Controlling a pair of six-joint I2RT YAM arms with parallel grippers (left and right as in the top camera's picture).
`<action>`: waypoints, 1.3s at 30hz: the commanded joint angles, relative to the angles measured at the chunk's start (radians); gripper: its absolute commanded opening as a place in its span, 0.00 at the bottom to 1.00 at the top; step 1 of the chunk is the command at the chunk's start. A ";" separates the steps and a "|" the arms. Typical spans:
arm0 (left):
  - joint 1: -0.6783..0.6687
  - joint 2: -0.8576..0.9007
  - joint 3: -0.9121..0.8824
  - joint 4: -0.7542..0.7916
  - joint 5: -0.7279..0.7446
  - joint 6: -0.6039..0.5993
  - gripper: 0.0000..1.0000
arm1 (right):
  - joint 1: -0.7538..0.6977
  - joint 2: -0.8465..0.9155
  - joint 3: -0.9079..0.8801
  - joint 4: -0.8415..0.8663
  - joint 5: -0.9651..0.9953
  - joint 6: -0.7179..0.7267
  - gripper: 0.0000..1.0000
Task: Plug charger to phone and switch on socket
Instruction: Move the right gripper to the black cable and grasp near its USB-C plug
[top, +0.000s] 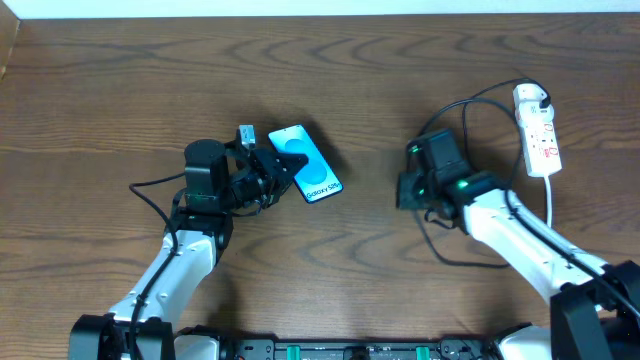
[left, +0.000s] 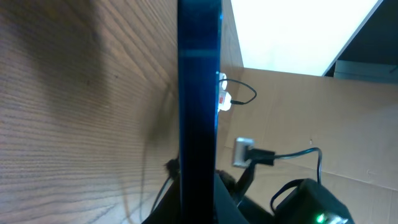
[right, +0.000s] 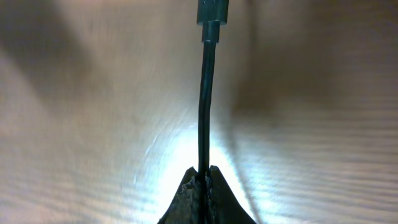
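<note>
Right gripper (right: 202, 180) clamps the charger (right: 205, 93) cable, left gripper (top: 270, 172) clamps the phone (top: 310, 165) at its fingertips; unsupported cable ahead of the right fingers can flex, misaligning its tip.

Overhead view: looks straight down from high above the brown wooden desk (top: 100, 80) and takes in both arms, which enter from the bottom edge.

Left wrist view: very near, sighting along the thin edge of the phone (left: 199, 93) held at the left tool (top: 272, 172). It faces across the desk toward the socket (left: 222, 99) and the right arm (left: 314, 202). The overhead view shares all three.

Right wrist view: low and very near the desk, looking out past the right tool (right: 204, 180) along the charger (right: 205, 99). Desk grain fills the frame.
</note>
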 joint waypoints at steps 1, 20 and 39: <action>0.000 -0.008 0.026 0.008 0.021 0.018 0.07 | 0.042 0.026 -0.031 -0.010 0.005 -0.057 0.02; 0.000 -0.008 0.026 0.008 0.021 0.018 0.07 | 0.042 0.071 0.050 0.023 0.241 0.013 0.56; 0.000 -0.008 0.026 0.008 0.021 0.017 0.07 | 0.049 0.220 0.049 0.063 0.237 0.015 0.26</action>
